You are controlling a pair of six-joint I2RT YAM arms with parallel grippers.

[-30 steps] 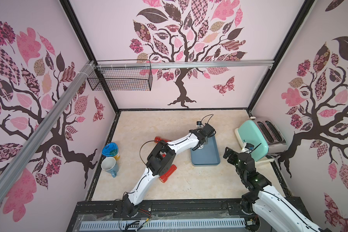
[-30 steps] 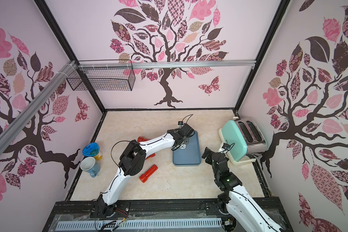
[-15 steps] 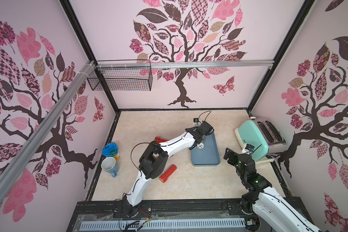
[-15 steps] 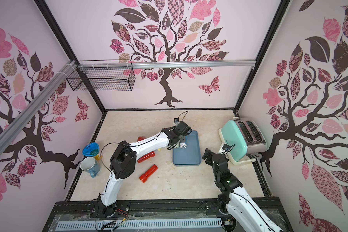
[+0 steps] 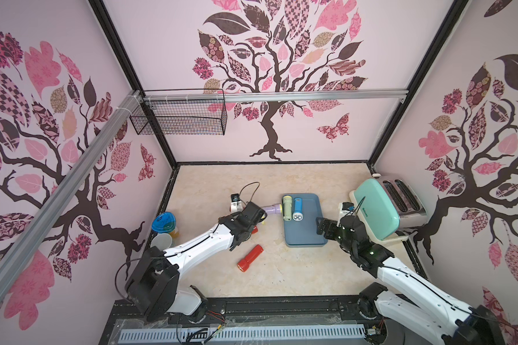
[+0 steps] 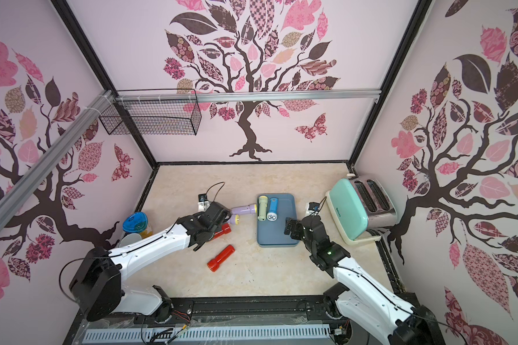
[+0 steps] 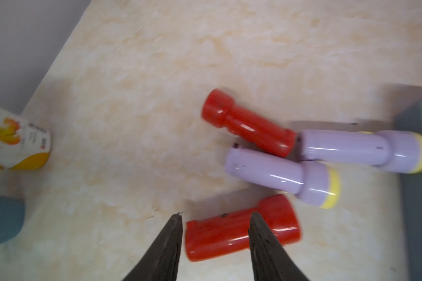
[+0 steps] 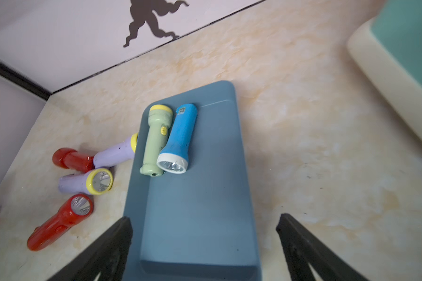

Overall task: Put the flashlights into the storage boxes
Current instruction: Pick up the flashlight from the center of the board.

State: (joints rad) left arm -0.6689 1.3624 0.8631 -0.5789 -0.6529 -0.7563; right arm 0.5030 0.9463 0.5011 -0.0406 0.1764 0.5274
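Lying in tray: a pale green plastic cylindrical flashlight and a blue plastic flashlight with a white-rimmed head, side by side and touching, at the far end of the shallow slate-blue rectangular plastic tray; their heads point opposite ways.
Lilac pair: plastic, yellow-headed, on the marbled beige tabletop off the tray's left long side; the first lilac flashlight has its head against the tray's rim, and the second lilac flashlight lies just beside it, clear of the tray.
Red trio: plastic, all left of the tray and farther out than the lilac pair; the far red flashlight lies close against the first lilac one's tail, the middle red flashlight lies under the left arm, and the near red flashlight lies well apart, alone.
Left gripper: fingers narrowly apart, gripping nothing, hanging over the middle red flashlight, whose body shows in the gap.
Right gripper: fingers wide apart, gripping nothing, over the tray's near end.
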